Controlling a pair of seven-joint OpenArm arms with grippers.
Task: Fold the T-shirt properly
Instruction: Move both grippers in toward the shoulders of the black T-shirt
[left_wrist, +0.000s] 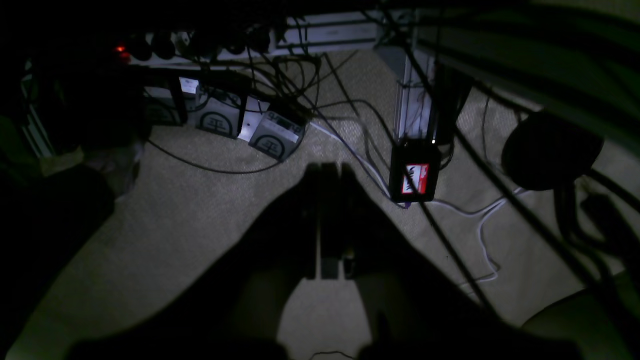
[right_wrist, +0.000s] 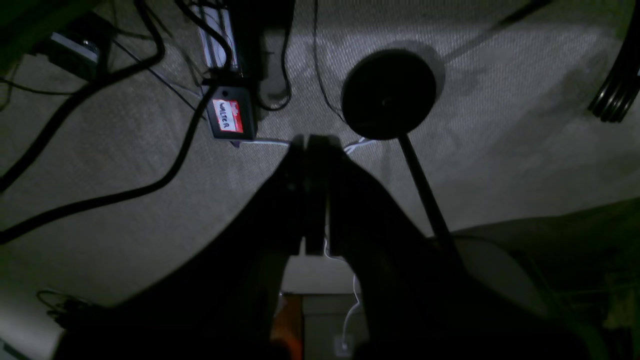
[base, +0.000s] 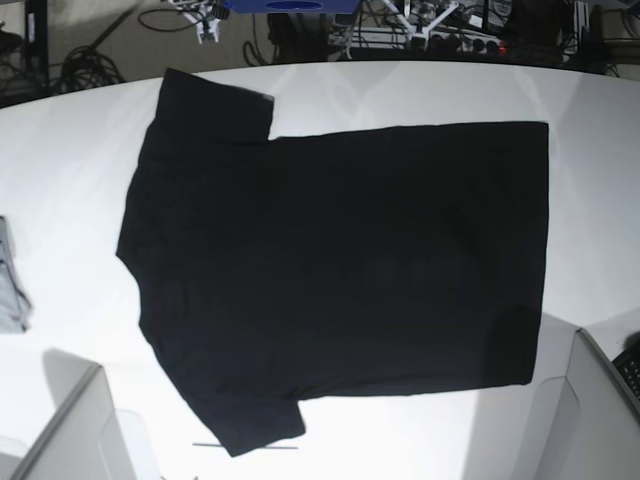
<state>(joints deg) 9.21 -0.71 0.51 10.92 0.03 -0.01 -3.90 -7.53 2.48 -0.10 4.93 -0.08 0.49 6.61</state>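
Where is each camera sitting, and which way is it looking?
Left wrist: on the left arm, facing the carpeted floor and cables; the left gripper shows dark, jaws shut.
Right wrist: on the right arm, facing carpet and a round black base; the right gripper shows, jaws shut.
Base: above, looking down at the black T-shirt spread flat on the white table; no jaws show.
Both wrist views share a red-labelled box.

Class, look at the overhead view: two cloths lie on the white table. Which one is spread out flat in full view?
The black T-shirt, lying flat with both sleeves out across the table. The small grey cloth sits cut off at the picture's left edge.
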